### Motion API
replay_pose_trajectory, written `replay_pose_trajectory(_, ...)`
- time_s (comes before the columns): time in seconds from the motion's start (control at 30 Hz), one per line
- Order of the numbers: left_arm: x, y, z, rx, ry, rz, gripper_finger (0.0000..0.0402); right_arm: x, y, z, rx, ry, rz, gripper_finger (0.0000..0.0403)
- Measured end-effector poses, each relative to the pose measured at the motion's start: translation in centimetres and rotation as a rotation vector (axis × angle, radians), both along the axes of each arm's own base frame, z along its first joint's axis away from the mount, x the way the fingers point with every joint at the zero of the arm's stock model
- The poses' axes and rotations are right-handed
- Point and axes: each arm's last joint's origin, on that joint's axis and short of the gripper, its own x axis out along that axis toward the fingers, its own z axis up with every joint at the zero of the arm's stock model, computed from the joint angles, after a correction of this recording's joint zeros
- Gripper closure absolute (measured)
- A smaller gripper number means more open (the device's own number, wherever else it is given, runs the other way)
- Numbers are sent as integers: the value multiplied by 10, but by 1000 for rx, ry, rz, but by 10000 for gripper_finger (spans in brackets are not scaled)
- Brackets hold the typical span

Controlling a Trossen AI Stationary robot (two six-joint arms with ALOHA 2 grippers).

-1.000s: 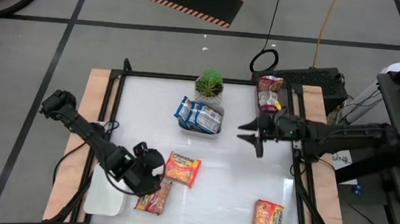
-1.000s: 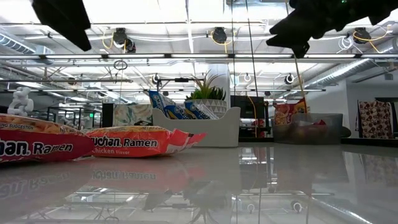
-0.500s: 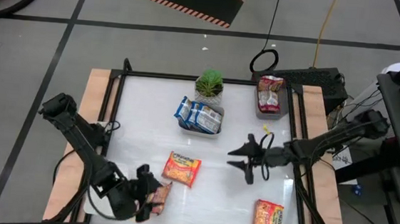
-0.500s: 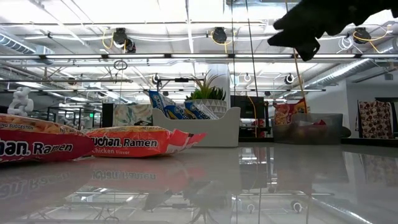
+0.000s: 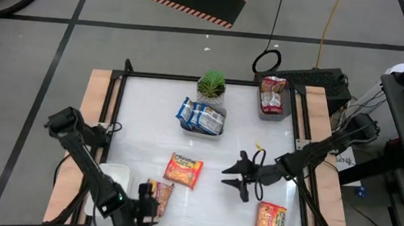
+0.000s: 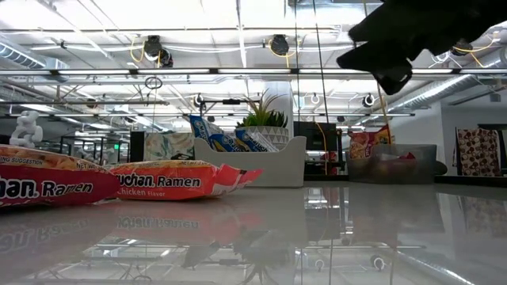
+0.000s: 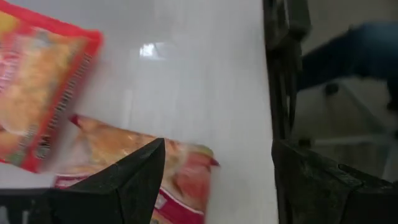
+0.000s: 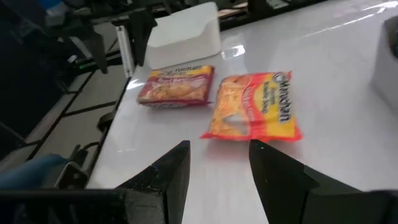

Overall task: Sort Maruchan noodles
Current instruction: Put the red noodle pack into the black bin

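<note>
Near the front edge of the table (image 5: 144, 116), the left gripper (image 5: 148, 199) hangs open and empty over a pink noodle pack (image 5: 156, 196). An orange pack (image 5: 184, 170) lies just beside it. Mid-table, the right gripper (image 5: 234, 182) is open and empty too.
</note>
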Motion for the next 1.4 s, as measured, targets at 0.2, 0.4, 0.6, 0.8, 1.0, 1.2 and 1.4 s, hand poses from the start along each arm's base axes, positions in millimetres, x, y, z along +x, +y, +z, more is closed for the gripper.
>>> replay_pose_trajectory(0.2, 1, -28, -1, 33, 17, -55, 106, -6, 12, 0, 32, 0, 40, 243)
replay_pose_trajectory(0.4, 6, -49, 5, 139, 107, -51, 109, -12, 21, 1, 39, -4, 79, 243)
replay_pose_trajectory(0.6, -1, -62, 5, 192, 157, -16, 151, -16, 28, 1, 35, -6, 111, 243)
replay_pose_trajectory(0.8, -22, -75, -18, 238, 233, 15, 210, -18, 33, 4, 54, -33, 127, 243)
replay_pose_trajectory(1.0, -42, -66, -24, 356, 308, 153, 235, -21, 38, 7, 68, -55, 152, 243)
replay_pose_trajectory(1.2, -43, -64, -24, 383, 286, 175, 233, -21, 39, 7, 63, -62, 130, 243)
replay_pose_trajectory(1.4, -37, -69, -34, 396, 254, 132, 184, -22, 40, 9, 75, -79, 136, 243)
